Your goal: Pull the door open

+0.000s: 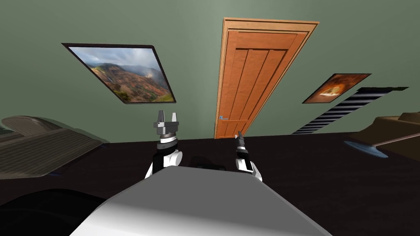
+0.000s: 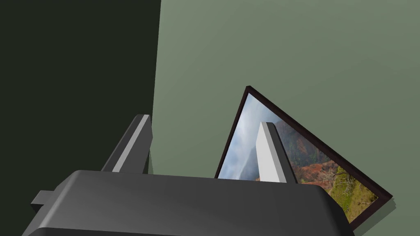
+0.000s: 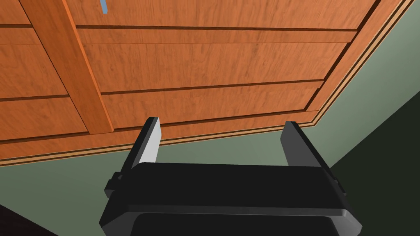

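Right hand [image 3: 221,123]: our fingers are spread apart, holding nothing.
Door: a tall orange-brown panelled wooden door [image 1: 254,82] sits flush in its frame, straight ahead of our right hand and not touching it.
Handle: a small blue handle [image 1: 221,118] sits beyond the fingertips, apart from them.
Left hand [image 1: 166,115]: raised beside the right hand, fingers spread, empty.

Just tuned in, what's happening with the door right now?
Nothing is gripped yet. The orange wooden door sits shut in its frame in the green wall. The right gripper points at it with fingers open, short of the panel and off the small blue handle. The left gripper, also open, is raised off to the door's left.
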Robot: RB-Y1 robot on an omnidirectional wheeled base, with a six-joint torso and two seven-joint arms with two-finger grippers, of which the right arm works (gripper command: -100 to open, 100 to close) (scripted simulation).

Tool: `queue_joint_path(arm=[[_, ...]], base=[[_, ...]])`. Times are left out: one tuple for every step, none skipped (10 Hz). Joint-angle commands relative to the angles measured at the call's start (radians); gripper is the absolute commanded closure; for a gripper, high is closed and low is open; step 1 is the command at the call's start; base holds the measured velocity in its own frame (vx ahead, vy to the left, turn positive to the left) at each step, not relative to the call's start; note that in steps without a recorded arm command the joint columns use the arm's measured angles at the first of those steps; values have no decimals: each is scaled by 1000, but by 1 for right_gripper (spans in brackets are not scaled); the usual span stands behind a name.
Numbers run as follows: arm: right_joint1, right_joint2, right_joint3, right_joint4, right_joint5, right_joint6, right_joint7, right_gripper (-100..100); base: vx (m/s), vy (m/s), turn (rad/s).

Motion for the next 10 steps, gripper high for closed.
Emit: queue_joint_path(arm=[[-20,-2,-5,45,-5,-9,1,-100],[-33,-5,-8,77,-9,-18,1,-100],[-45,-8,-11,109,-13,-26,1,-100],[-58,-10,-14,135,-17,-34,0,-100],[-58,-10,-14,140,-17,-34,0,-100],[-70,-13,-17,171,-21,-43,0,-100],[-82,-15,-20,202,-25,-51,0,-100],[-94,-17,-23,233,-29,-59,0,-100],[-106,-20,-27,264,-33,-67,-1,-100],[-118,-22,-29,288,-37,-75,-1,-100]], base=[[63,-9,69],[80,-18,136],[81,-33,141],[103,-23,130],[72,-10,49],[53,-12,73],[72,-13,144],[82,-16,131],[100,-23,112],[99,-23,146]])
